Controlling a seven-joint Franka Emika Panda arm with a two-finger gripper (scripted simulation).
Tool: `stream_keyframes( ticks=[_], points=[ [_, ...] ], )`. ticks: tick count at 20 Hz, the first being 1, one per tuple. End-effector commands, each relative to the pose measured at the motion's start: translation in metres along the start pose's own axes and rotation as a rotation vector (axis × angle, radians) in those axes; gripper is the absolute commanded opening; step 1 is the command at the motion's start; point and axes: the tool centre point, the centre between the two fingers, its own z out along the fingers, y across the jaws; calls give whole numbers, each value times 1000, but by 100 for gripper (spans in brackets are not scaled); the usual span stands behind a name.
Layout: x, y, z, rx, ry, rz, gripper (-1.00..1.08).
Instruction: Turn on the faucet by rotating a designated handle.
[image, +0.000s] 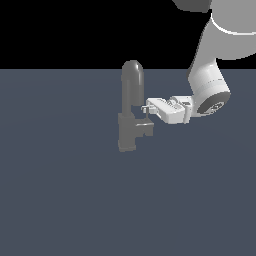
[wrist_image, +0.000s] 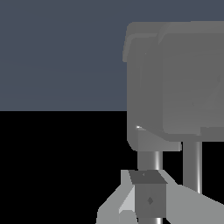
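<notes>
The grey faucet (image: 131, 107) stands mid-scene, a blocky base under a thick arched tube. Its handle (image: 146, 128) is a short stub on the exterior view's right side of the base, with a thin upright pin (image: 146, 115) on it. My gripper (image: 145, 107) reaches in level from the exterior view's right, its tips at the top of that pin, close beside the tube. In the wrist view the faucet (wrist_image: 175, 78) looms large and close, with the gripper (wrist_image: 148, 183) just before a thin rod (wrist_image: 148, 159). The dark pads (wrist_image: 148, 199) look pressed together with nothing held.
The white arm (image: 210, 85) comes down from the upper part of the exterior view's right. A flat dark blue-grey floor (image: 60, 190) spreads all around the faucet, with black background behind it.
</notes>
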Motion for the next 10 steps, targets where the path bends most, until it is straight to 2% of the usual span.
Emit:
stream_keyframes(
  ticks=[1,10],
  points=[
    [-1,5,0,0,0,0,-100],
    [-6,25,0,0,0,0,-100]
  ],
)
